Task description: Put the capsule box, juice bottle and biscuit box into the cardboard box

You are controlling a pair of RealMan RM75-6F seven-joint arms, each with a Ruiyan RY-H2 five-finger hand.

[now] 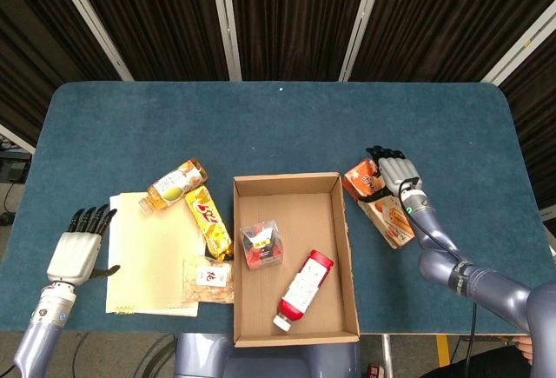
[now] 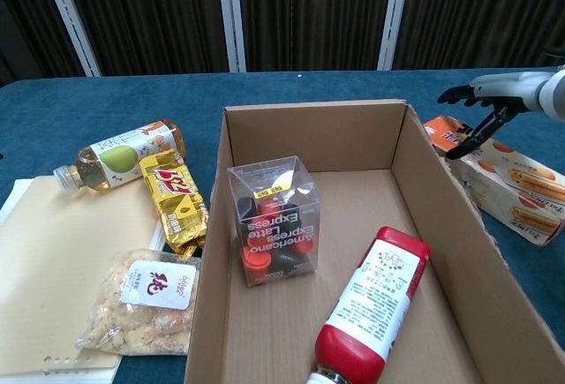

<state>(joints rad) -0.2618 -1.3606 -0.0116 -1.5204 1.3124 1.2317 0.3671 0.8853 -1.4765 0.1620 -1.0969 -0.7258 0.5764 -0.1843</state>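
The open cardboard box (image 1: 344, 248) sits at the table's near middle. Inside it stand the clear capsule box (image 1: 261, 244) (image 2: 274, 221) and, lying down, a white-capped red bottle (image 1: 302, 289) (image 2: 371, 312). A yellow juice bottle (image 1: 176, 184) (image 2: 119, 153) lies on the table left of the box. The orange biscuit box (image 1: 380, 208) (image 2: 503, 181) lies flat just right of the cardboard box. My right hand (image 1: 395, 172) (image 2: 493, 103) hovers over the biscuit box's far end with fingers spread, holding nothing. My left hand (image 1: 74, 252) is open at the near left edge.
A gold snack pack (image 1: 208, 219) (image 2: 177, 197), a bag of nuts (image 1: 208, 279) (image 2: 146, 300) and a pale notebook (image 1: 152, 256) (image 2: 53, 269) lie left of the cardboard box. Bare blue table spreads across the far half.
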